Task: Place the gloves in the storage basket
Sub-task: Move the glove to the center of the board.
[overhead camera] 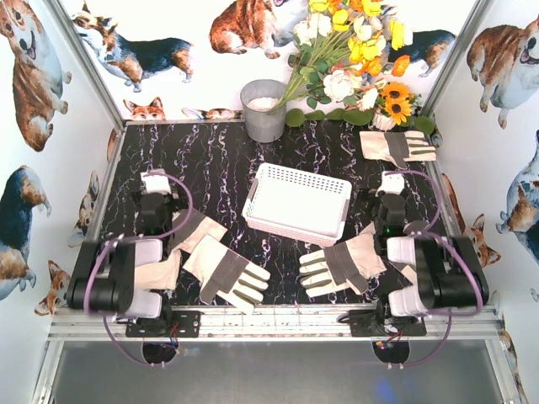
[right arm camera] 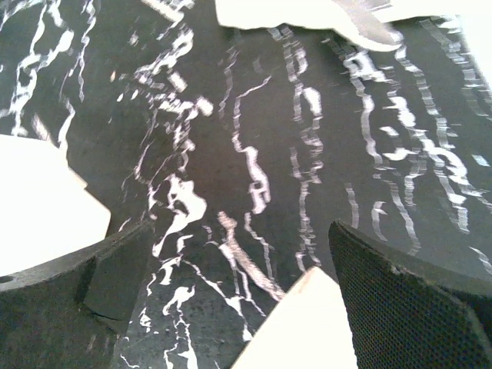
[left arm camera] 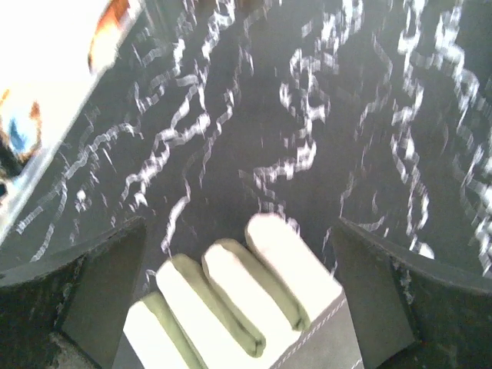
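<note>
Black marbled tabletop (overhead camera: 210, 160) carries the storage basket (overhead camera: 291, 225) at centre, several gloves (overhead camera: 226, 271) lying outside around it; left jaws and right jaws both stand released, empty.

Tabletop is a black marble-look sheet with white veins (overhead camera: 210, 168), boxed in left, right and far by white wall panels printed with corgis (overhead camera: 34, 76). Silver metal posts (overhead camera: 86, 61) run up the far corners. Grey metal bucket (overhead camera: 264, 114) and a bunch of yellow, white and orange flowers (overhead camera: 354, 42) sit along the far edge, with a silver aluminium rail (overhead camera: 269, 320) along the near one. Lighting's bright and even.
</note>
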You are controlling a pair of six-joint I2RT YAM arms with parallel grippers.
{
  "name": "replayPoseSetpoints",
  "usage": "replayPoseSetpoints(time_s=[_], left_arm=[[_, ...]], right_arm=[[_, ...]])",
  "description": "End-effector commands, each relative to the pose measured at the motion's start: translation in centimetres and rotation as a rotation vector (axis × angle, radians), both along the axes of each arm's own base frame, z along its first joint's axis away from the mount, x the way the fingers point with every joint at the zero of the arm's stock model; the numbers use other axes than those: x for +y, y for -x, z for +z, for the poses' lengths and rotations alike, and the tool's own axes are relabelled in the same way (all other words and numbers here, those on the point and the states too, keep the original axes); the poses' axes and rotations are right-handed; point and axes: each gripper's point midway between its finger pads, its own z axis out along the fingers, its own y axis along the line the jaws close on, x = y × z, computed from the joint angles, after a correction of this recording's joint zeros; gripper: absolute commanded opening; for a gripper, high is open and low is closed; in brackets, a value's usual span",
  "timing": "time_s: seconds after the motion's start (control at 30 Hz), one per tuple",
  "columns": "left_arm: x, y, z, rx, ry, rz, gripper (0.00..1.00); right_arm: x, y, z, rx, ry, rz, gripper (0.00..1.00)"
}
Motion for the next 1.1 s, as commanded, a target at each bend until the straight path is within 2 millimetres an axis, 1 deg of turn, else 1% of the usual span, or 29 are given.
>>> replayPoseSetpoints(time_s=[0.0, 0.03, 0.07, 0.17, 0.23, 0.27, 0.37, 0.47, 0.53, 0.6, 0.67, 0.73, 0.83, 0.93, 1.0, 1.07], left_arm=[[1.1, -0.3, 4.5, -0.014, 0.103, 0.116, 1.00], [1.0, -0.3, 5.2, -0.018, 0.141, 0.131, 1.00], [0.9, -0.3, 5.8, -0.012, 0.177, 0.143, 1.00], [0.4, 0.0, 6.5, 0.056, 0.269, 0.181, 1.00], [0.1, 0.6, 6.3, 0.116, 0.313, 0.200, 1.00], [0.0, 1.0, 6.1, 0.147, 0.326, 0.206, 1.00], [-0.2, 2.9, 5.1, 0.228, 0.373, 0.250, 1.00], [-0.2, 5.2, 4.4, 0.296, 0.423, 0.312, 1.00], [-0.7, 6.4, 4.1, 0.343, 0.443, 0.310, 1.00], [-0.9, 8.0, 3.5, 0.397, 0.451, 0.316, 1.00], [-0.8, 9.3, 3.4, 0.425, 0.453, 0.337, 1.00], [-0.4, 10.8, 3.4, 0.441, 0.456, 0.382, 1.00], [-0.4, 12.6, 2.8, 0.472, 0.485, 0.433, 1.00], [-0.4, 14.4, 1.5, 0.492, 0.540, 0.511, 1.00], [-1.1, 15.1, 0.4, 0.499, 0.609, 0.530, 1.00], [-2.3, 15.3, -0.4, 0.504, 0.669, 0.490, 0.95]], right_arm=[[-3.3, 1.2, 5.8, -0.116, -0.039, -0.234, 1.00], [-3.9, 1.6, 6.7, -0.116, -0.061, -0.275, 1.00], [-4.1, 2.0, 8.3, -0.135, -0.091, -0.289, 1.00], [-3.6, 2.9, 11.5, -0.163, -0.173, -0.252, 1.00], [-2.8, 3.1, 13.5, -0.194, -0.214, -0.210, 1.00], [-2.4, 3.1, 14.8, -0.212, -0.234, -0.191, 1.00], [-0.3, 3.2, 17.1, -0.176, -0.274, -0.085, 1.00], [3.0, 4.0, 17.7, -0.078, -0.320, 0.082, 0.96], [5.4, 4.8, 17.5, -0.011, -0.350, 0.191, 0.95], [7.4, 5.7, 16.9, 0.057, -0.345, 0.268, 0.94], [9.4, 6.4, 16.4, 0.114, -0.329, 0.339, 0.93], [11.5, 6.8, 16.4, 0.145, -0.325, 0.410, 0.93], [14.7, 6.6, 16.9, 0.154, -0.354, 0.497, 0.93], [17.9, 6.0, 17.8, 0.124, -0.410, 0.574, 0.92], [19.9, 5.5, 18.1, 0.111, -0.440, 0.625, 0.92], [21.5, 5.2, 18.3, 0.106, -0.449, 0.664, 0.91]])
